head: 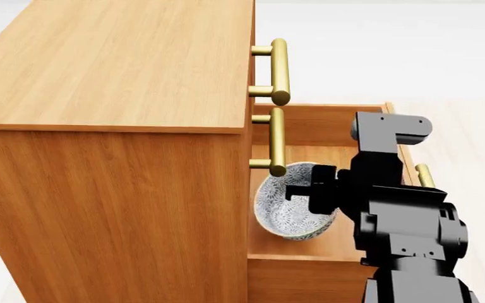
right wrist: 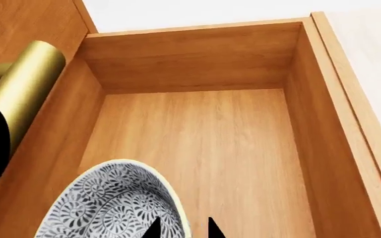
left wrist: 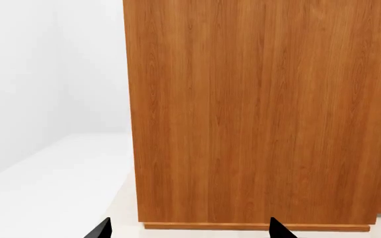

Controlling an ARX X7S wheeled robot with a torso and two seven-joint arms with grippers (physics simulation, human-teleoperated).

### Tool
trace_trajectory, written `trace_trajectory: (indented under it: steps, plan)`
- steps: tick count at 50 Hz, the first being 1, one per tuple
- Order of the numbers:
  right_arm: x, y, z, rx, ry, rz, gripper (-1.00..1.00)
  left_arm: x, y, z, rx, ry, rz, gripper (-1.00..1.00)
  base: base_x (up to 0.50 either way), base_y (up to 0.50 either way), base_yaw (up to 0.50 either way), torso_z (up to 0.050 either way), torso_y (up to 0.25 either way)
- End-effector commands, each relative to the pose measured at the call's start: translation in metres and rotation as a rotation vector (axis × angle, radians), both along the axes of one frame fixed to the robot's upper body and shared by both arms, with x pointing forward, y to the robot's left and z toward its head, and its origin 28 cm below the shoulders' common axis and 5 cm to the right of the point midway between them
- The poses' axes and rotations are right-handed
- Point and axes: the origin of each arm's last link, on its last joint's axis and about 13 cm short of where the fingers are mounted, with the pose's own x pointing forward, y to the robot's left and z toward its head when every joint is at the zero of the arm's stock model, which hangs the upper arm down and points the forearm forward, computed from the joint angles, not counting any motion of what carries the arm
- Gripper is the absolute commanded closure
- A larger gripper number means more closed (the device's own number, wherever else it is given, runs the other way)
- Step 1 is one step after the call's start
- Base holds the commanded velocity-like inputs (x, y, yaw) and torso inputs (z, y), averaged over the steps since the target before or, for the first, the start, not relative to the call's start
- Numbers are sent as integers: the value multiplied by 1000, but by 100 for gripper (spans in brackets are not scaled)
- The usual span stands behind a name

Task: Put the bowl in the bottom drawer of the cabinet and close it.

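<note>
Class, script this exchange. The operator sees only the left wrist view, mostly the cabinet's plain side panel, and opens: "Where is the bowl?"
Observer: The head view shows the bowl tilted over the open bottom drawer; I cannot tell whether it touches the floor.
Operator: Is anything holding it?
Observer: Yes, the right hand pinches its rim.
Operator: Is there room in the drawer?
Observer: The right wrist view shows only bare wood floor beyond the bowl.
</note>
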Motion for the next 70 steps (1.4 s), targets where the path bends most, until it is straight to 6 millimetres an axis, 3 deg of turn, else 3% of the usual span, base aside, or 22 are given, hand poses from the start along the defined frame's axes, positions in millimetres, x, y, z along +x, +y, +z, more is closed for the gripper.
trace_trajectory:
  steps: [1, 17, 37, 49, 70]
  plan:
    - [2, -1, 2, -14, -31, -10, -100, 0, 0, -1, 0, 0, 0, -100, 0, 0, 0, 0, 0]
    - [6, -6, 4, -116, -134, -6, -100, 1, 0, -1, 1, 1, 0, -100, 0, 0, 0, 0, 0]
    - [14, -25, 40, -180, -285, -57, -100, 0, -1, 0, 5, 2, -3, -100, 0, 0, 0, 0, 0]
    - [1, -40, 54, -218, -363, -100, -100, 0, -1, -1, 3, 1, -2, -100, 0, 0, 0, 0, 0]
    - [-46, -79, 75, -218, -480, -297, -100, 0, -1, -2, 7, 2, -6, -100, 0, 0, 0, 0, 0]
